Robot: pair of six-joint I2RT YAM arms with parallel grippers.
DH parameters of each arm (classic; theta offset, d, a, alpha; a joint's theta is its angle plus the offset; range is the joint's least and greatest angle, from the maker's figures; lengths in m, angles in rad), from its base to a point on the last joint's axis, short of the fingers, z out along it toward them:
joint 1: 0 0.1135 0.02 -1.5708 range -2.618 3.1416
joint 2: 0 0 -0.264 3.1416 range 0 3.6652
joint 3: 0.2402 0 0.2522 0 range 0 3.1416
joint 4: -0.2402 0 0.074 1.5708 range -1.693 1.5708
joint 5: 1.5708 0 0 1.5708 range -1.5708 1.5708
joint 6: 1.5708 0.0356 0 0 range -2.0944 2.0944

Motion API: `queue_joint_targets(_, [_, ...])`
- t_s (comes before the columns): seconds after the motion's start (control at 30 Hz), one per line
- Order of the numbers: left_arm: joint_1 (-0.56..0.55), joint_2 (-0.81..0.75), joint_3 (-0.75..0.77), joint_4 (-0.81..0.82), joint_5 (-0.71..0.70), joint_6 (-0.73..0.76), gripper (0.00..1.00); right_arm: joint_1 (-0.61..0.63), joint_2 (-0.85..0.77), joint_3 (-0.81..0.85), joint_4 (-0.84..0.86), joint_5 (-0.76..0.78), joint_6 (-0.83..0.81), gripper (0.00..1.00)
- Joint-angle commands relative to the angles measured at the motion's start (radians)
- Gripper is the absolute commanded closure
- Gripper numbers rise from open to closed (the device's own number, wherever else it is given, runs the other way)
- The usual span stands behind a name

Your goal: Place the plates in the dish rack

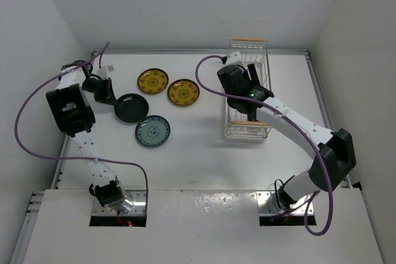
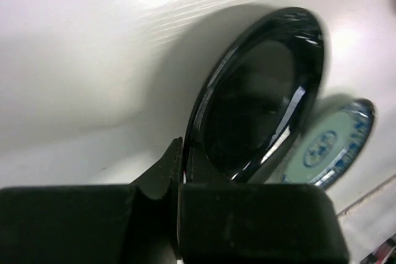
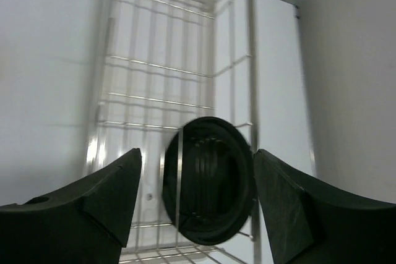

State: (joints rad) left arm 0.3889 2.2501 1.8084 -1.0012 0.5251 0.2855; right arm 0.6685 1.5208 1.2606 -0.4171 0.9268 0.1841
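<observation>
My left gripper (image 1: pixel 106 93) is shut on the rim of a plain black plate (image 1: pixel 132 108). In the left wrist view the jaws (image 2: pixel 180 174) pinch its near edge and the plate (image 2: pixel 260 97) is tilted up off the table. The pale teal plate (image 1: pixel 153 131) lies flat just beyond it (image 2: pixel 331 146). Two mustard-yellow plates (image 1: pixel 153 81) (image 1: pixel 184 93) lie flat in the middle of the table. My right gripper (image 1: pixel 253 81) hangs open over the dish rack (image 1: pixel 235 129). In the right wrist view, the second black plate (image 3: pixel 209 180) stands on edge in the rack (image 3: pixel 161 66), between my open fingers (image 3: pixel 198 156) and not touching them.
White walls close in the table on the left, back and right. The rack stands at the back right, with wooden handle bars (image 1: pixel 249 40) at its short ends. A purple cable (image 1: pixel 207 85) loops from the right arm over the table beside the rack.
</observation>
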Motion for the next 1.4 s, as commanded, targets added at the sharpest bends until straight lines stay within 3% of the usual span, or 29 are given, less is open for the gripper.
queue_joint_targets(0.0, [-0.027,-0.072,0.093,-0.121,0.165,0.165,1.00,-0.003,-0.054,-0.001,0.075,-0.265,-0.047,0.27])
queue_joint_targets(0.03, [-0.036,-0.093,0.094,-0.122,0.182,0.181,1.00,-0.001,-0.051,0.014,0.078,-0.480,-0.067,0.24])
queue_joint_targets(0.1, [-0.051,-0.166,0.106,-0.113,0.251,0.190,1.00,0.006,-0.027,0.035,0.086,-0.650,-0.090,0.23])
queue_joint_targets(0.37, [-0.228,-0.342,0.175,-0.103,0.395,0.254,1.00,-0.010,0.076,0.166,0.274,-1.150,0.041,0.17])
queue_joint_targets(0.63, [-0.367,-0.343,0.238,-0.185,0.620,0.297,1.00,-0.032,0.223,0.238,0.371,-1.238,0.192,0.17])
queue_joint_targets(0.7, [-0.380,-0.334,0.238,-0.185,0.660,0.297,1.00,-0.040,0.231,0.214,0.388,-1.266,0.237,0.24])
queue_joint_targets(0.73, [-0.392,-0.334,0.238,-0.185,0.679,0.288,1.00,-0.041,0.239,0.203,0.406,-1.269,0.250,0.34])
queue_joint_targets(0.77, [-0.401,-0.334,0.247,-0.185,0.693,0.288,1.00,-0.041,0.236,0.195,0.412,-1.272,0.273,0.46])
queue_joint_targets(0.8, [-0.401,-0.325,0.247,-0.185,0.693,0.275,1.00,-0.041,0.224,0.162,0.444,-1.269,0.288,0.71])
queue_joint_targets(0.83, [-0.410,-0.325,0.247,-0.166,0.675,0.232,1.00,-0.047,0.216,0.143,0.478,-1.261,0.331,0.82])
queue_joint_targets(0.87, [-0.410,-0.325,0.247,-0.116,0.597,0.192,0.99,-0.049,0.175,0.123,0.526,-1.237,0.344,0.93])
queue_joint_targets(0.9, [-0.423,-0.314,0.247,-0.081,0.539,0.143,0.89,-0.053,0.162,0.049,0.572,-1.191,0.362,1.00])
queue_joint_targets(0.93, [-0.423,-0.314,0.237,-0.024,0.471,0.054,0.58,-0.059,0.127,0.025,0.589,-1.144,0.371,1.00])
queue_joint_targets(0.97, [-0.423,-0.304,0.236,-0.005,0.357,0.029,0.45,-0.063,0.092,-0.012,0.606,-1.111,0.374,1.00])
queue_joint_targets(1.0, [-0.423,-0.304,0.236,0.010,0.305,0.005,0.39,-0.063,0.078,-0.035,0.597,-1.079,0.374,1.00])
queue_joint_targets(1.03, [-0.423,-0.293,0.236,0.027,0.256,-0.046,0.31,-0.064,0.061,-0.046,0.583,-0.939,0.373,1.00])
queue_joint_targets(1.1, [-0.423,-0.293,0.236,0.070,0.112,-0.084,0.23,-0.063,0.003,-0.047,0.490,-0.825,0.353,1.00])
queue_joint_targets(1.13, [-0.423,-0.293,0.236,0.081,0.054,-0.118,0.18,-0.052,-0.025,-0.044,0.460,-0.624,0.336,1.00])
queue_joint_targets(1.3, [-0.412,-0.273,0.218,0.099,-0.254,-0.141,0.17,0.000,-0.108,-0.035,0.218,-0.049,0.241,1.00])
queue_joint_targets(1.37, [-0.403,-0.264,0.192,0.099,-0.295,-0.141,0.17,0.019,-0.109,-0.041,0.144,0.115,0.207,1.00])
